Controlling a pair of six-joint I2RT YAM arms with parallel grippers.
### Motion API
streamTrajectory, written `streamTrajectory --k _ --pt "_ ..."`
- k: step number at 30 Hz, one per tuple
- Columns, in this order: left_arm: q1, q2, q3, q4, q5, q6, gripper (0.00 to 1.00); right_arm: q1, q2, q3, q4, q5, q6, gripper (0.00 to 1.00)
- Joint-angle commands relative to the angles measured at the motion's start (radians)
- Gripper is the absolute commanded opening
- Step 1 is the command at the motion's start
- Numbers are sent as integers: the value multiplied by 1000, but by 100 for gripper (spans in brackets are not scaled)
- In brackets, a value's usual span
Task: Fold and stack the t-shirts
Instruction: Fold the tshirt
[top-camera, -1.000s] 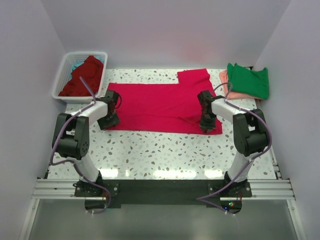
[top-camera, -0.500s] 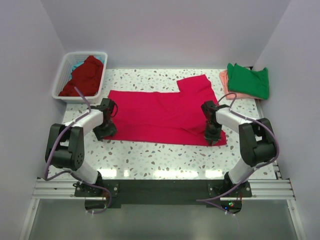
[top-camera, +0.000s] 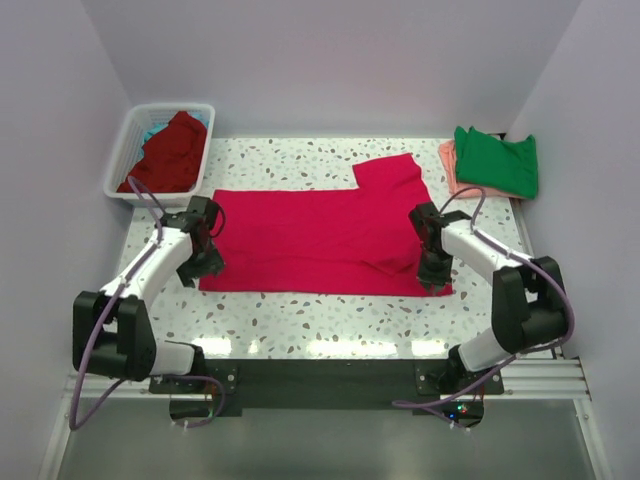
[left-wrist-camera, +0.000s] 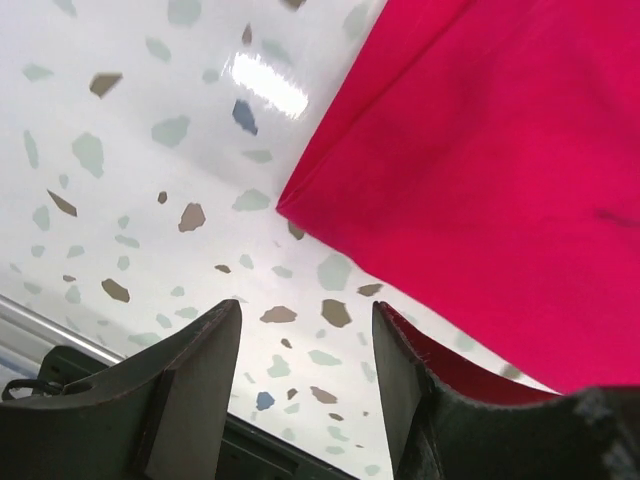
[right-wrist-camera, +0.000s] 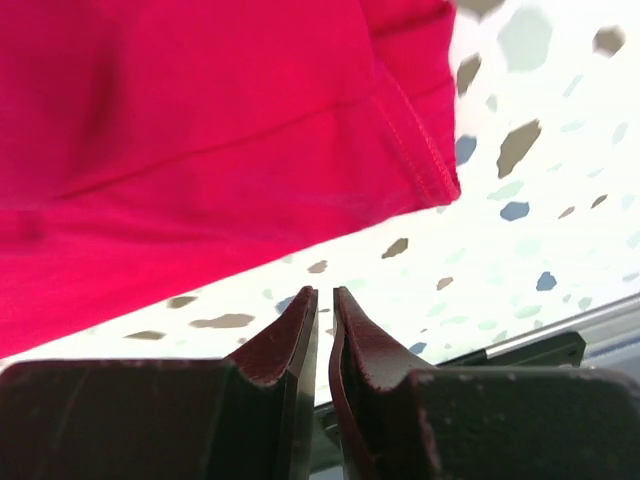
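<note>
Beside the crimson-pink shirt (top-camera: 320, 240), my left fingers (left-wrist-camera: 195, 385) gape, right fingers (right-wrist-camera: 285, 350) nearly touch, both empty; uneven pinching could skew the fold.

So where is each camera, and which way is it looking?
Top camera: high above and behind the arms, looking down at the table, the pink t-shirt, the basket, the left arm and the right arm.
Left wrist camera: on the left arm, looking down past the open left gripper at the table and a shirt corner.
Right wrist camera: on the right arm, looking down past the shut right gripper at the shirt's hemmed corner.
Shared: all three show the pink t-shirt and the table.
</note>
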Motion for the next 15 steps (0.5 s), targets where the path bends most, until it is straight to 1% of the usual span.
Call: streamTrajectory --k 1,3,8,9,11,15 --pt "10 -83 85 -27 -26 7 59 9 -84 120 -23 35 5 16" --pt "9 -103 83 -10 -36 10 59 14 -91 139 -10 20 1 17" --pt "10 -121 48 97 21 30 60 30 -106 151 54 -39 -15 18" --pt "10 -116 36 137 30 27 60 30 -103 154 66 -42 -17 18" --pt "10 -91 30 160 55 7 60 41 -92 163 71 -51 -20 18" --pt "10 -34 8 177 76 -38 59 57 -84 176 80 -57 -20 18"
